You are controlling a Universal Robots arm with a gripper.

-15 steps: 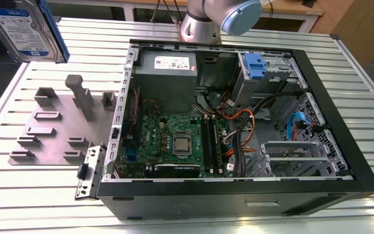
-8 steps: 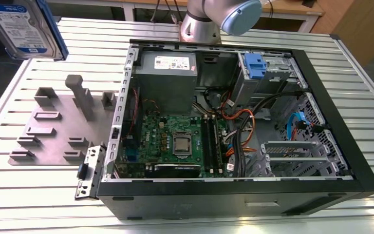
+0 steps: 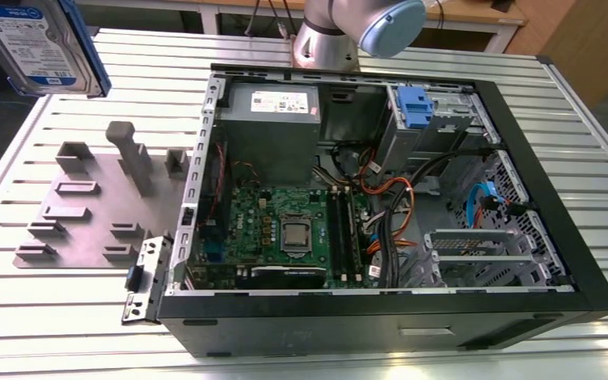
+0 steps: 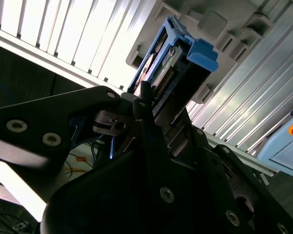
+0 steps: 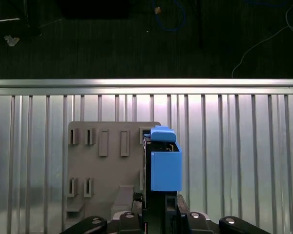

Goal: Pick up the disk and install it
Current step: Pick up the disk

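The disk (image 3: 40,43) hangs in the air at the exterior view's upper left, above the table's far corner, with its white-and-blue label facing the camera. In both wrist views my gripper (image 5: 158,207) (image 4: 146,105) is shut on the disk (image 5: 165,165) (image 4: 178,63), which juts out edge-on beyond the fingers with its blue plastic rail showing. It is well apart from the open computer case (image 3: 389,328) and hovers over the grey fixture plate (image 5: 107,165).
The fixture plate (image 3: 93,206) with upright holders lies on the slatted metal table (image 3: 589,127), at the case's left in the exterior view. Inside the case are a grey power supply (image 3: 272,119), a motherboard (image 3: 283,229), loose cables and a drive cage with a blue latch (image 3: 415,107).
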